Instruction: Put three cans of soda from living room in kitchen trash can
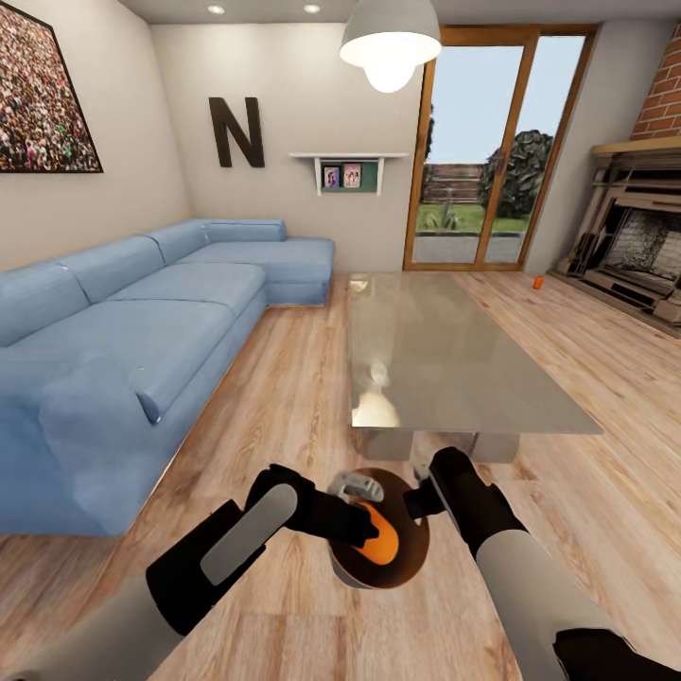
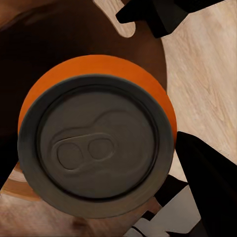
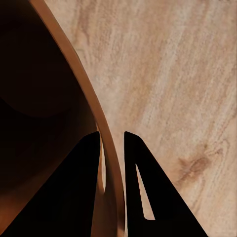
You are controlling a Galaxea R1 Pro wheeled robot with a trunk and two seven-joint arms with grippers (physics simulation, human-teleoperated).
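Light wood floor [image 1: 284,378] all over. A blue sofa [image 1: 142,331] and a glass coffee table [image 1: 445,350] stand on it. There's a small orange can [image 1: 537,281] way off by the fireplace [image 1: 634,246].

Soda can [image 2: 98,143]: smooth orange wall, matt dark grey metal-looking lid. Bin [image 3: 74,89]: brown wood-coloured inner wall, satin. Beside the bin, floor [image 1: 284,378]: pale wood planks, visible grain. Table [image 1: 445,359]: glossy reflective top. Sofa [image 1: 142,331]: blue cloth, matt.

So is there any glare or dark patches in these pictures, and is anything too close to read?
Head view: the glass coffee table mirrors the white pendant lamp as a bright patch. Left wrist view: the orange soda can sits very close, top sharp. Right wrist view: the brown-lined bin's rim passes between dark silhouetted fingers; the interior is shadowed.
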